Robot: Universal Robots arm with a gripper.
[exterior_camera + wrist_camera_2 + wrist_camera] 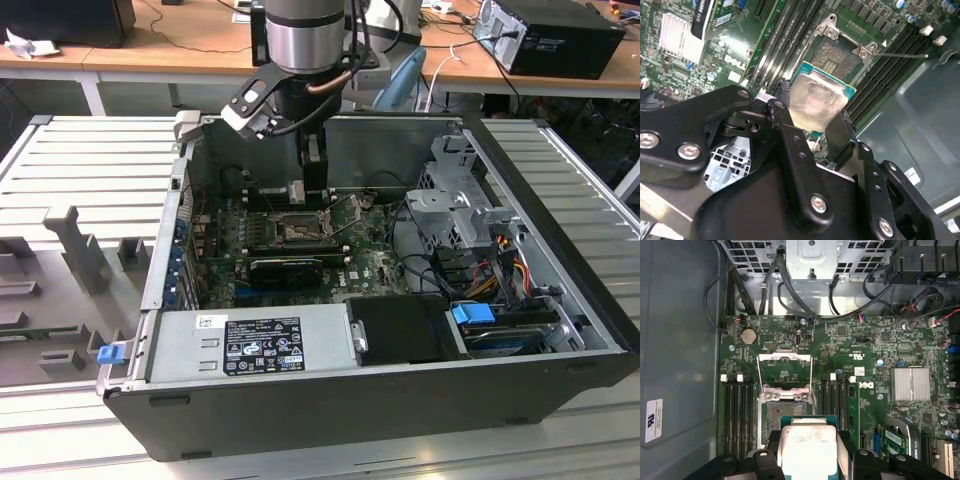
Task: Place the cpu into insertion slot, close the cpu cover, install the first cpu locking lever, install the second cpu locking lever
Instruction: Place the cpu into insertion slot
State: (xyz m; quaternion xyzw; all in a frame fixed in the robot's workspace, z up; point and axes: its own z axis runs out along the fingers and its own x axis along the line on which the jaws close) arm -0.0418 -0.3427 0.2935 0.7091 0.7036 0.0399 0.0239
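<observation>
Closest in both wrist views, the black end effector (807, 456) (812, 127) is closed on the cpu (807, 445) (817, 100), one finger (840, 132) pressed to each of two opposite edges. The cpu lies flat, its silvery top facing the cameras. It is square, so it has no long axis, and in the first wrist view its edges run parallel to those of the insertion slot (782, 415). There the chip overlaps the slot's nearer edge; whether it touches the slot cannot be told, and the fingers hide its nearer part. In the second wrist view the slot (840, 55) lies just beyond the chip, dark centre bare, with a thin wire lever (905, 55) sticking out beside it. Beyond the slot, the first wrist view shows the cpu cover (784, 371) swung open on its far side. The exterior view adds the open computer case (400, 400) on the ribbed tabletop (90, 160), the end effector (303, 195) low over the slot (298, 230) and the chip hidden behind it.
</observation>
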